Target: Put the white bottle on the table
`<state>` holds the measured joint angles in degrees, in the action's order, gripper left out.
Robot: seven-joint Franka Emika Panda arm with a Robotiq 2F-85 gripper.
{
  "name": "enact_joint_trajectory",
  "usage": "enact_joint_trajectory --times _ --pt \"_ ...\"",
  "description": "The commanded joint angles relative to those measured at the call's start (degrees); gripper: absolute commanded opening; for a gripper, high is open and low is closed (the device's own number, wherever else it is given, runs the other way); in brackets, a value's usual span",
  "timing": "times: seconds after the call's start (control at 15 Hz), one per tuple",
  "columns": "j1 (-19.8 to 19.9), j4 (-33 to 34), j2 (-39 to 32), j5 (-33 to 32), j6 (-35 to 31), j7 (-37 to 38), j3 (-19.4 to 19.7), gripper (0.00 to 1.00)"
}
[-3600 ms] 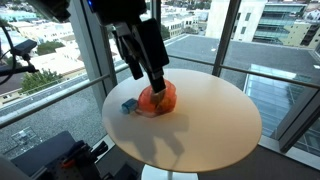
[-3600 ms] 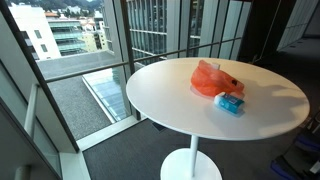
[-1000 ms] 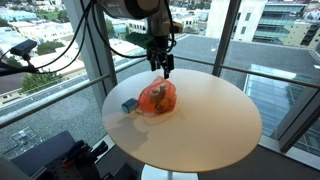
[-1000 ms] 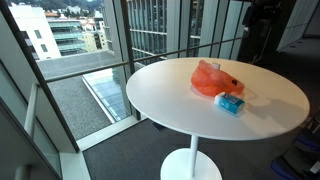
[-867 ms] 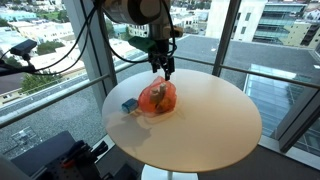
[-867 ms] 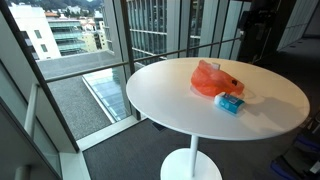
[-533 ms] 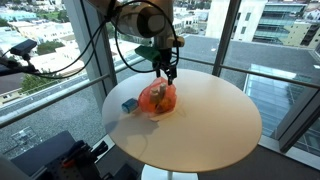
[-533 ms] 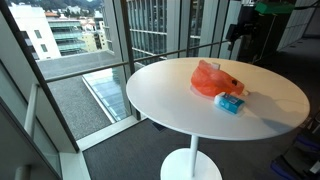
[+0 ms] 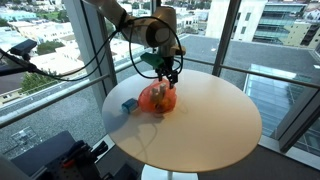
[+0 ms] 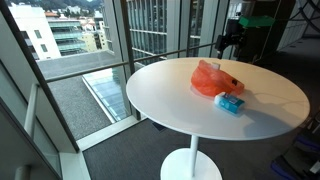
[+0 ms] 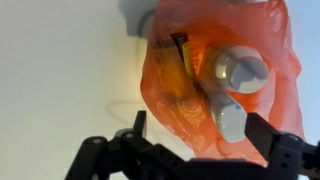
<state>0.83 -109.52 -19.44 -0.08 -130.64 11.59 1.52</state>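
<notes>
Table: gripper now lower, just above orange bag (jaws spread wide).

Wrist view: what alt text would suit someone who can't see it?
An orange plastic bag lies on a white table, with a white bottle showing inside. The open gripper hovers above it, dark fingers spread either side.

White bottle: pale, round-capped, seen through a translucent orange bag; enclosed in it among other items. Table: round, cream-topped; the bag is set on it near the middle.
</notes>
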Motion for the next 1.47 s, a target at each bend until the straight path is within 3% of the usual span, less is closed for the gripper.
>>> enact_joint_trajectory --times 0.0,0.8,0.87,1.4 --pt "-0.97 4.64 -3.16 0.78 1.62 0.41 -0.06 1.0" --pt "-5.12 7.55 -7.21 -5.85 0.56 0.7 0.93 1.0" --pt "-5.15 7.68 -7.37 -6.24 0.65 0.73 1.0 0.8" --pt "-5.09 7.76 -7.73 -7.03 0.58 1.08 1.49 0.18"
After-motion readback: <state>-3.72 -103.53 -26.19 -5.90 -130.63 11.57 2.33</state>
